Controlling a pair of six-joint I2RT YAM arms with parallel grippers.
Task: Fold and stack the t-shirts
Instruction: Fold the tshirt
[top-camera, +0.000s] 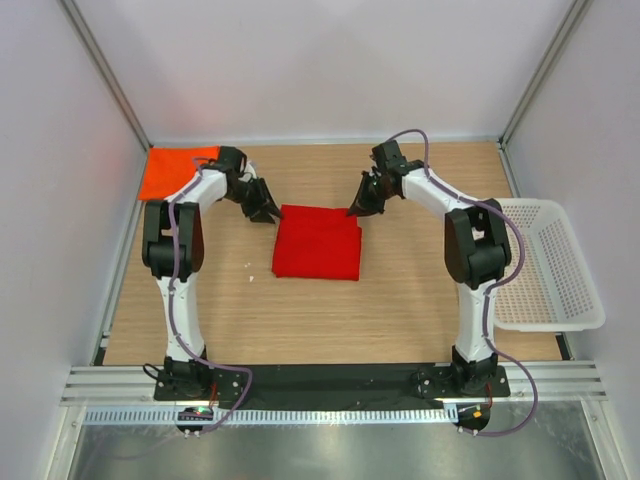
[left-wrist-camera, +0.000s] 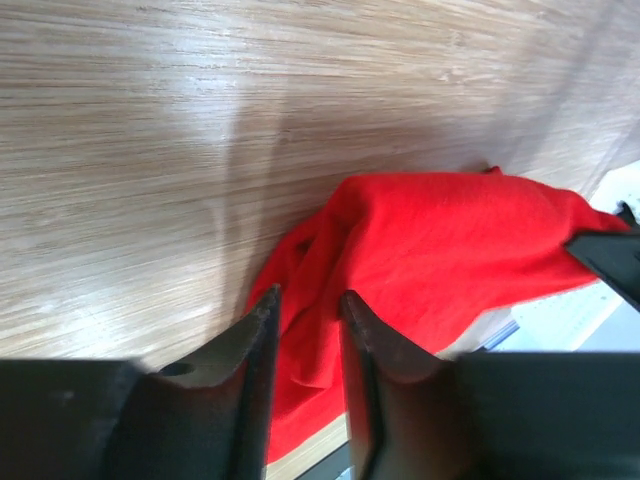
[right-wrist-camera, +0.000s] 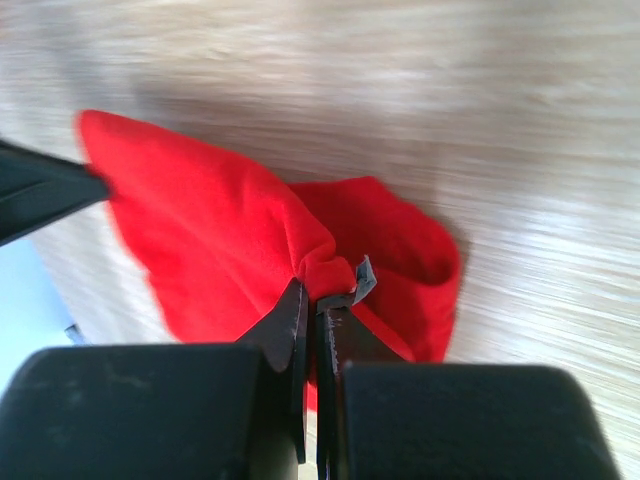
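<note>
The red t-shirt (top-camera: 318, 245) lies folded in a rough square in the middle of the wooden table (top-camera: 400, 310). My left gripper (top-camera: 268, 214) is at its far left corner. In the left wrist view its fingertips (left-wrist-camera: 308, 297) stand a little apart with a thick bunch of red cloth (left-wrist-camera: 450, 240) filling the gap. My right gripper (top-camera: 354, 211) is at the far right corner, shut on a pinch of the red cloth (right-wrist-camera: 210, 230); the jaws (right-wrist-camera: 312, 290) are nearly together and a small grey tag (right-wrist-camera: 364, 275) sticks out beside them. The orange t-shirt (top-camera: 172, 172) lies folded in the far left corner.
A white mesh basket (top-camera: 548, 265) sits at the right edge of the table, partly overhanging it. White walls with metal posts close in the back and sides. A small white speck (top-camera: 250, 268) lies left of the red shirt.
</note>
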